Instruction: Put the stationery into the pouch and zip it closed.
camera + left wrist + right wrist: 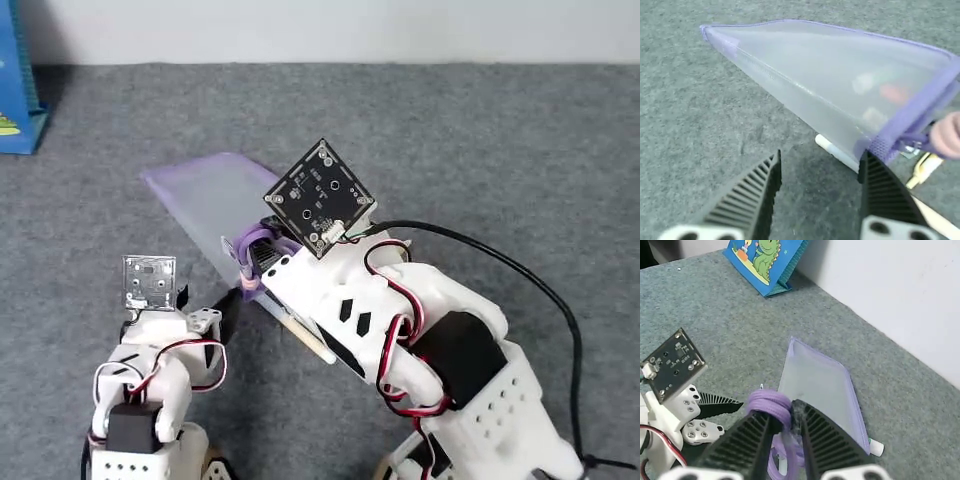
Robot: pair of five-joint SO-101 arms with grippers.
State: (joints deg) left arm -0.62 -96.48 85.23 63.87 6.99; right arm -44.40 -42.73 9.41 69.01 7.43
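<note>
Illumination is bright, even and diffuse in all views, and no hard-edged shadow is cast. A soft shadow lies on the grey tabletop (pixel 690 125) under the edge of the pouch (pixel 830 80), just ahead of the left pincer (pixel 820 165). The pouch wall carries a pale sheen without hot glare. Beyond the right pincer (pixel 786 415), the white wall (pixel 890 290) is the brightest area. This pincer's ribbed fingers (pixel 825 445) read dark.

High view looks down; both wrist views closely share the pouch (pixel 830 85).
</note>
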